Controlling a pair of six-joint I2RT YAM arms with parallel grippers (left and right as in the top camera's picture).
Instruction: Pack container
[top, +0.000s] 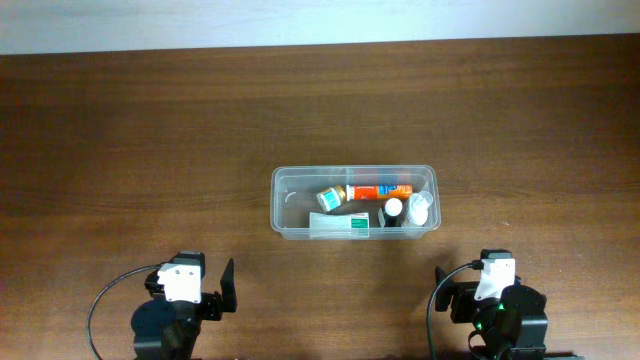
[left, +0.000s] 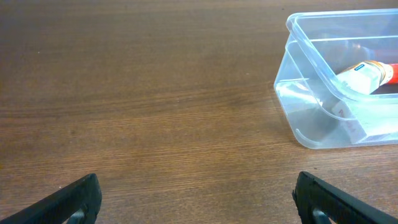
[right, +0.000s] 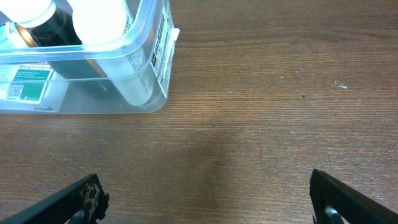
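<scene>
The container (top: 292, 205) is set mid-way on the tabletop (top: 120, 120), bottles (top: 394, 207) and tubes (top: 380, 189) inside, nothing loose seen outside. The left jaws and right jaws are open, empty and well apart from it. Its rim should be left undisturbed.

Glossy clear plastic container (top: 285, 222) on a matt wood-grain table (top: 150, 130).

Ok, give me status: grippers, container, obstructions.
Jaws open on left gripper and right gripper, both empty. Clear container ahead, tubes and small bottles inside. Nothing seen blocking either arm.
</scene>
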